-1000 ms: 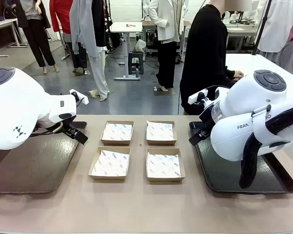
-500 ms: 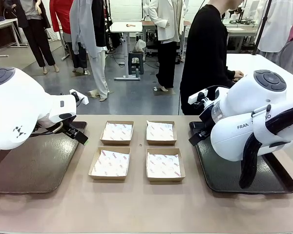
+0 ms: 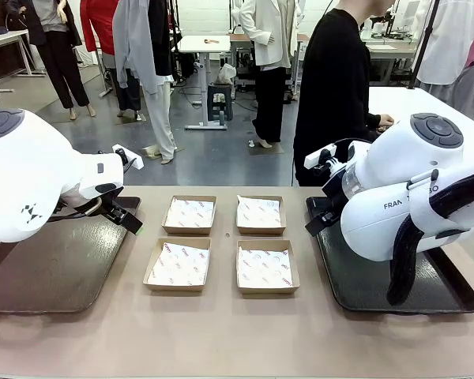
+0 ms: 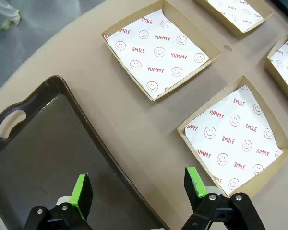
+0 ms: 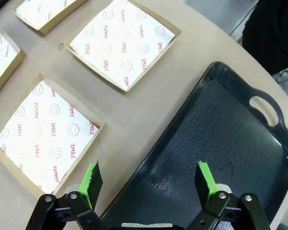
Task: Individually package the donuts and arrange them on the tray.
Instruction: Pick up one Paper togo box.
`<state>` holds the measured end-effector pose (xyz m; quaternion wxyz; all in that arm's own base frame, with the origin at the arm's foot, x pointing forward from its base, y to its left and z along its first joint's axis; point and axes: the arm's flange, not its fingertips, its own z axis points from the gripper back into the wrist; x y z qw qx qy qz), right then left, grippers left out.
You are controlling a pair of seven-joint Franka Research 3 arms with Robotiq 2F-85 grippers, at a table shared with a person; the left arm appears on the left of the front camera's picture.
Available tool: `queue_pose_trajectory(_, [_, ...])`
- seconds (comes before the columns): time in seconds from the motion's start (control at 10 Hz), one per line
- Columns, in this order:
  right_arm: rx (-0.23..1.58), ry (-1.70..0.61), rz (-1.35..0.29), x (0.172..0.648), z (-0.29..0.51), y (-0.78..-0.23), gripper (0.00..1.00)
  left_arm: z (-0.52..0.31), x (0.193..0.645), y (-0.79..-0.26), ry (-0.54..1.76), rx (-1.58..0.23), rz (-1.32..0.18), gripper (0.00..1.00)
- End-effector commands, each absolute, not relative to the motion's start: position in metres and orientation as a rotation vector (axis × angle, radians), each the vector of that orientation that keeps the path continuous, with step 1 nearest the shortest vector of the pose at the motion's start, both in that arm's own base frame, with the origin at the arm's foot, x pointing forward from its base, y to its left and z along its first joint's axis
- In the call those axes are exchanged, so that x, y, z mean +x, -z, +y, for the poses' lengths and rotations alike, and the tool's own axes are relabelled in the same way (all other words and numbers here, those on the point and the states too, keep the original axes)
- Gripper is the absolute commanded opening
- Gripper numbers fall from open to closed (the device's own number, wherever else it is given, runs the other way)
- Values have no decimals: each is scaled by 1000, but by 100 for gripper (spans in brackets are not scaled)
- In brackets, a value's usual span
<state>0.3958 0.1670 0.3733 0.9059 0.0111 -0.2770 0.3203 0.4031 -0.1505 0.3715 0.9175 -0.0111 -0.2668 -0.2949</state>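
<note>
The table (image 3: 221, 335) looks just as it did a second ago. Both arms hang where they were, and only the person in the black top (image 3: 332, 87) at the far side has shifted a little.

Four shallow brown cardboard boxes (image 3: 176, 288) sit in two rows between the trays. Each is lined with white paper printed with red smileys (image 3: 179, 264), and there is nothing on the paper. The dark plastic tray on the left (image 3: 55, 272) and the dark plastic tray on the right (image 3: 363, 294) are likewise bare. No donut lies in any box or on either tray, and where the donuts are cannot be told from these pictures.

The left hand (image 4: 139, 189) is spread wide and holds nothing. It hovers over the inner rim of its tray, with one green pad above the tray floor and the other above the corner of the nearest box. The right hand (image 5: 150, 181) mirrors it, fully open and empty, straddling the inner edge of the right tray and the table beside a box.

With nothing having moved, the task seems to be at its very start. The packaging is laid out and both hands are ready, probably waiting for the donuts to be brought or handed over. No donut has yet been boxed, and no box has been set on a tray.
</note>
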Motion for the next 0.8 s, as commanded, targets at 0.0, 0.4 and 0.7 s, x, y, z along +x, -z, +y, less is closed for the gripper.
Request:
queue_pose_trajectory(0.0, [23,-661,-572,396,167,-373,100,-150,403,-371,607,-23,-549,100])
queue_pose_trajectory(0.4, [-127,-713,-405,278,141,-403,100,-106,305,-399,671,10,-447,100])
queue_pose_trajectory(0.7, [-40,-684,-312,198,116,-422,100,-74,237,-412,682,-18,-355,100])
